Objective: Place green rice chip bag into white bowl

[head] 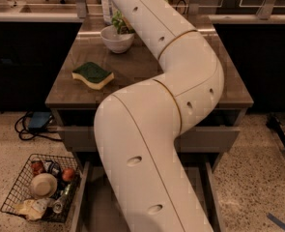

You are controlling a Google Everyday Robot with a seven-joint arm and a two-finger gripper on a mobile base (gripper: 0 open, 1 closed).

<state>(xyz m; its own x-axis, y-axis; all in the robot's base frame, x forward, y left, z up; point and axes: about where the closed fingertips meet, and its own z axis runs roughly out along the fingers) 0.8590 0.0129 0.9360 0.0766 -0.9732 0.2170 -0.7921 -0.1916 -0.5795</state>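
A: Hand? Hidden behind the arm [180, 81], at the far end of the tabletop [127, 66]. Spread or pinching, I cannot tell.
B: And the bowl [117, 40]?
A: Just beneath where the hand should be. The bag [117, 21] pokes above its rim.
B: How will the bag handle?
A: Light, crinkly, slippery foil, I'd judge. Pinch a top edge gently.

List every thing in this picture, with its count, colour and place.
table: one, brown wood, centre
white bowl: one, white, table's far left
green rice chip bag: one, lime green, at the bowl's rim, partly behind the arm
sponge: one, green and yellow, table's left
bottle: one, pale, behind the bowl
wire basket: one, dark, floor, lower left
arm: one, white, foreground up to the bowl
gripper: not in view, past the arm's far end
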